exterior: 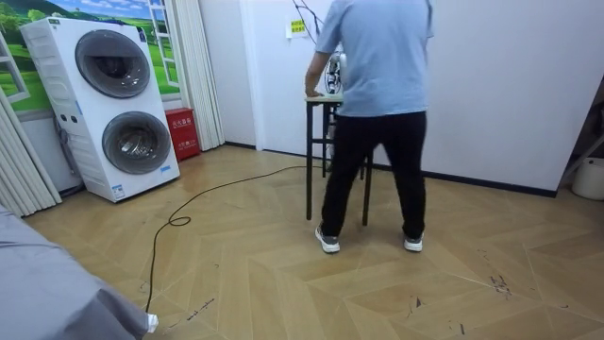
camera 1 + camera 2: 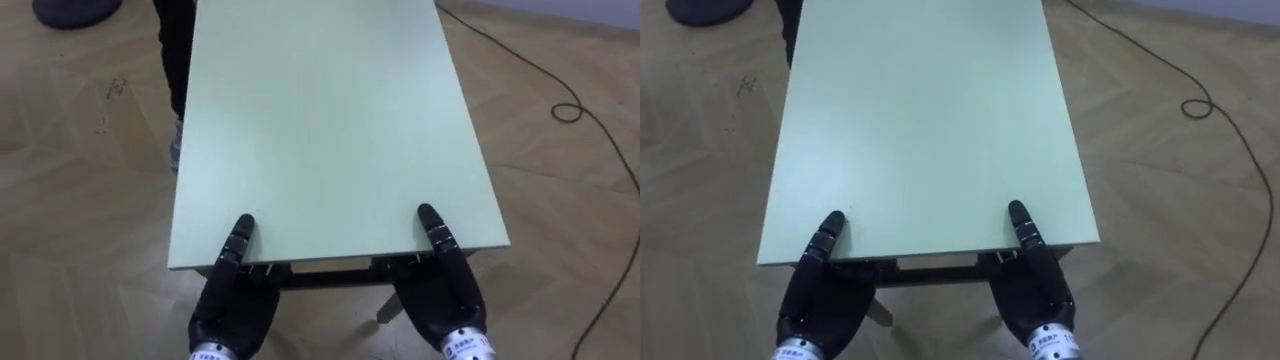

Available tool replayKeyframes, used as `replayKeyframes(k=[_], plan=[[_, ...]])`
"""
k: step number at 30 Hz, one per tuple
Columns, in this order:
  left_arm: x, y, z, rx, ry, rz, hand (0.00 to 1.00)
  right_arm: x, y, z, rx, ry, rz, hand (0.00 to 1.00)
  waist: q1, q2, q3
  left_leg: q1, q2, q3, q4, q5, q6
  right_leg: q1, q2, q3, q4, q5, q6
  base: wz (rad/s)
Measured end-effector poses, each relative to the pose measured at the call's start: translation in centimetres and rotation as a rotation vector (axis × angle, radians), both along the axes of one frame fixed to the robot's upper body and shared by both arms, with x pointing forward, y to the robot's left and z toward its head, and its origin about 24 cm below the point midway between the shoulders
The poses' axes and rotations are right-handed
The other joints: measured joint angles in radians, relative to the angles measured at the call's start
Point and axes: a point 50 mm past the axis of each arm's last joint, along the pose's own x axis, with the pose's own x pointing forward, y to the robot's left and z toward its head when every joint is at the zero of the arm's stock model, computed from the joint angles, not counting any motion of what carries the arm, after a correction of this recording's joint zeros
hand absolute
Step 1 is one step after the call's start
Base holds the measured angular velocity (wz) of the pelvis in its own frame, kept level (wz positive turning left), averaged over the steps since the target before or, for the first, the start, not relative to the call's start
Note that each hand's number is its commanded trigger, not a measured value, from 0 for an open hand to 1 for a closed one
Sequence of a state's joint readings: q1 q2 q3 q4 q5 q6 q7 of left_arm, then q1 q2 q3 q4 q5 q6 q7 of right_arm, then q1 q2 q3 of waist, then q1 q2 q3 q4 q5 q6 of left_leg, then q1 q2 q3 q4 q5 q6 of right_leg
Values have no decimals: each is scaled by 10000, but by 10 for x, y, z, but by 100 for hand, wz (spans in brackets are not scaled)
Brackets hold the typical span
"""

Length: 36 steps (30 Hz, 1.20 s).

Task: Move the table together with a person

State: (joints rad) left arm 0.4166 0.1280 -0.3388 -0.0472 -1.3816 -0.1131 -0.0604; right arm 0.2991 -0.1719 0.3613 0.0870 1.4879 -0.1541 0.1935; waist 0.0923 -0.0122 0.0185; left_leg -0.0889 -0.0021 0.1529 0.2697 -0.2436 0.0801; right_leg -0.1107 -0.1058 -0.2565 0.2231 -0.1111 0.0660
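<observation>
The left hand (image 2: 232,305) sits at 7 o'clock in the eye view, at the near edge of the pale green rectangular surface (image 2: 320,120). One of its fingers (image 2: 240,238) lies straight on the top while the rest go under the edge (hidden there, so I cannot tell whether they clamp). The surface runs from the centre up to 12 o'clock, above a herringbone wooden floor (image 2: 80,200). At 5 o'clock the right hand (image 2: 440,295) is set the same way: one digit on top, the rest hidden below, its grip unreadable. A thin black cable (image 2: 560,90) loops at 2 o'clock. In the room view a person in a light blue shirt and black trousers (image 1: 377,94) stands at the surface's far end, back to the camera, with a hand at its edge.
</observation>
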Motion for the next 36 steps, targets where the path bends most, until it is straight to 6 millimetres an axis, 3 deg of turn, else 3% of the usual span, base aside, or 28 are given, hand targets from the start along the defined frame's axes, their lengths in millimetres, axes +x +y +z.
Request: replayKeyframes(k=[4,11,14,17,18,19,20,21,22,23,24,27,28,31,36], plan=[[0,1,0,-36,-29,80,100,5,0,0,-118,-71,86,100,3,34,21,-29,2,-115,5,17,-29,180,-43,-450,-20,-86,-20,29],[1,0,1,-237,-28,148,100,8,1,2,-7,-130,86,100,6,144,50,21,-133,-147,5,17,-28,305,-272,-515,313,-399,63,24],[0,0,0,-217,9,110,100,6,2,0,79,-39,26,100,-60,145,53,162,-251,-151,39,17,-26,189,-564,-669,1246,-720,57,36],[0,-1,-2,-236,104,38,100,2,2,-2,81,120,-9,100,-123,153,64,402,-466,-239,38,16,-16,-134,-1061,-648,2811,-988,114,40],[0,-1,-2,-218,117,-12,100,0,1,-3,60,174,-45,100,-191,159,95,494,-549,-528,37,13,-10,-409,-1246,-533,3697,-965,83,59],[-1,-1,-2,-188,130,-32,100,-2,-1,-4,14,231,-89,100,-338,127,125,572,-649,-1190,42,-12,44,-894,-1314,-150,4524,-1104,25,57],[0,-1,-2,-185,107,-42,100,-3,-1,-4,21,239,-103,100,-348,133,126,558,-655,-1460,50,-42,87,-1046,-1190,104,4514,-1257,43,56],[1,1,-2,-97,54,-46,100,-3,1,-4,80,235,-66,100,-413,137,139,445,-649,-1964,77,-53,94,-1277,-836,457,3738,-1574,-28,61],[2,3,-2,-36,55,-23,100,-3,2,-4,26,151,32,100,-557,167,164,389,-662,-2476,80,-59,69,-1365,-460,785,2626,-1534,-94,74],[2,4,-3,7,65,-28,100,-4,3,-4,22,143,53,100,-641,161,161,371,-688,-2655,96,-77,20,-1362,-295,935,2022,-1393,-141,104],[2,3,-5,33,103,-80,100,-7,3,-6,53,214,15,100,-903,194,134,328,-730,-2972,231,-154,-119,-1232,-181,1013,1854,-770,-250,88],[2,1,-6,5,171,-226,100,-8,-2,-7,-94,271,0,100,-856,297,127,507,-433,-2548,-78,-44,-396,-731,-59,610,1580,-747,-376,51],[1,1,-6,43,188,-240,100,-10,-2,-7,-69,308,-25,100,-854,288,131,654,-297,-2306,-319,9,-461,-525,115,576,1402,-746,-390,47],[-1,2,-7,145,223,-284,100,-13,0,-9,27,401,-17,100,-565,251,129,807,-91,-2266,-471,37,-521,-200,375,628,1000,-699,-470,21],[-3,2,-7,105,253,-248,100,-14,1,-9,81,407,-72,100,-167,227,114,537,-16,-2418,-379,90,-612,-57,404,208,696,-646,-558,28]])
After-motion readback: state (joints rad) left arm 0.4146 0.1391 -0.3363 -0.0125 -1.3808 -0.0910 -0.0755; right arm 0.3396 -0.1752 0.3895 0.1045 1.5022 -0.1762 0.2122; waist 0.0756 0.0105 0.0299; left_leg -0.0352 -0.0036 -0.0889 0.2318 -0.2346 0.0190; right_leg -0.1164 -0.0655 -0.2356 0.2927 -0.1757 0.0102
